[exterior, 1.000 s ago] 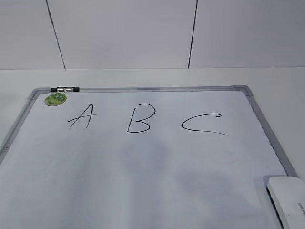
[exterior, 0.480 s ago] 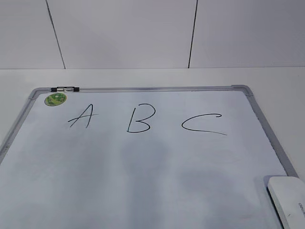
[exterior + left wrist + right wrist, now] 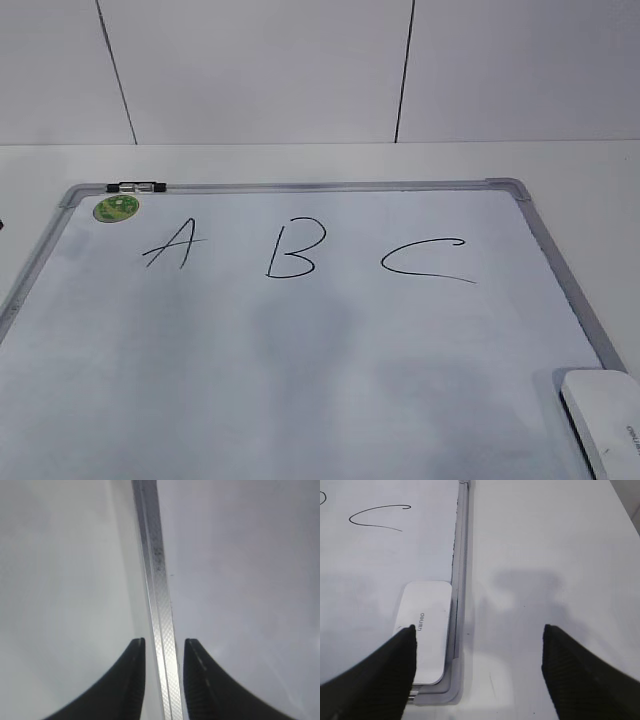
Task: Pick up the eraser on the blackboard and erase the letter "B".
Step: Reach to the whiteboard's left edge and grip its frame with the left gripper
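Observation:
The blackboard [image 3: 300, 350] is a white board with a grey frame, lying flat. The letter "B" [image 3: 293, 249] is drawn in black at its middle top, whole. The eraser [image 3: 605, 415] is a white block lying in the board's near right corner; it also shows in the right wrist view [image 3: 422, 630]. My right gripper [image 3: 478, 628] is wide open and empty above the board's right frame edge, its left finger over the eraser. My left gripper [image 3: 165, 641] hovers with a narrow gap over the board's frame strip [image 3: 157, 580], holding nothing. Neither gripper shows clearly in the exterior view.
The letter "A" [image 3: 172, 245] is left of the B and the "C" [image 3: 425, 260] right of it. A round green sticker [image 3: 117, 208] and a black clip [image 3: 138, 187] sit at the board's far left corner. White table surrounds the board; a wall stands behind.
Board, letters and eraser have not moved. A small dark tip now shows at the left edge of the exterior view, and shadows on the board have shifted slightly.

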### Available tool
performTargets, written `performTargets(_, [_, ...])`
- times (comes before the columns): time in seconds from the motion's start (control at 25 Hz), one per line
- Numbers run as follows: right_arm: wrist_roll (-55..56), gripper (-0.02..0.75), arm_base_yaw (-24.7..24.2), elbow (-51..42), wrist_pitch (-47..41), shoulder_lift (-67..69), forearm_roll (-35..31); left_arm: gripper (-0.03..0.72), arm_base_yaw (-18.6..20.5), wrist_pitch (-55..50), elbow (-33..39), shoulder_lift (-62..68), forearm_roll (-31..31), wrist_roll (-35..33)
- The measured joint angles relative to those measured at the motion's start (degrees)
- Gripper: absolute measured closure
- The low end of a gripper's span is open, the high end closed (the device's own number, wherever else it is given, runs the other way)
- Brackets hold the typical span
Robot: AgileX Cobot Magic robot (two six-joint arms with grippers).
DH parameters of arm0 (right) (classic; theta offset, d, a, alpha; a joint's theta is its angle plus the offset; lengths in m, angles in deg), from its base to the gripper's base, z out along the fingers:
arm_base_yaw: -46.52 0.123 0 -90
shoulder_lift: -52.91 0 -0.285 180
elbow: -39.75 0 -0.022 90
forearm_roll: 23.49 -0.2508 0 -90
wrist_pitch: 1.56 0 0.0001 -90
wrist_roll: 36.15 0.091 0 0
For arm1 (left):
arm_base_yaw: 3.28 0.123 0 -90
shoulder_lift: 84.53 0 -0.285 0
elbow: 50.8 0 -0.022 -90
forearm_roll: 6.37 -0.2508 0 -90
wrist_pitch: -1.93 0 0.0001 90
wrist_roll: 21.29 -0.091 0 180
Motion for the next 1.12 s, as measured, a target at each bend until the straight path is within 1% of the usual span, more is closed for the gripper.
performTargets(0.36, [0.0,0.152,0.0,0.0,0.0,0.1,0.0,0.479,0.0,5.2,-0.6,6.7,0.1,-0.2])
performTargets(0.68, [0.0,0.152,0.0,0.0,0.0,2.1,0.0,0.478,0.0,6.0,-4.7,11.6,0.8,-0.3])
performTargets(1.0, [0.1,0.152,0.0,0.0,0.0,2.9,0.0,0.478,0.0,6.1,-4.8,13.2,1.1,-0.3])
performTargets(1.12, [0.1,0.152,0.0,0.0,0.0,2.9,0.0,0.478,0.9,6.1,-4.8,13.3,1.3,-0.3])
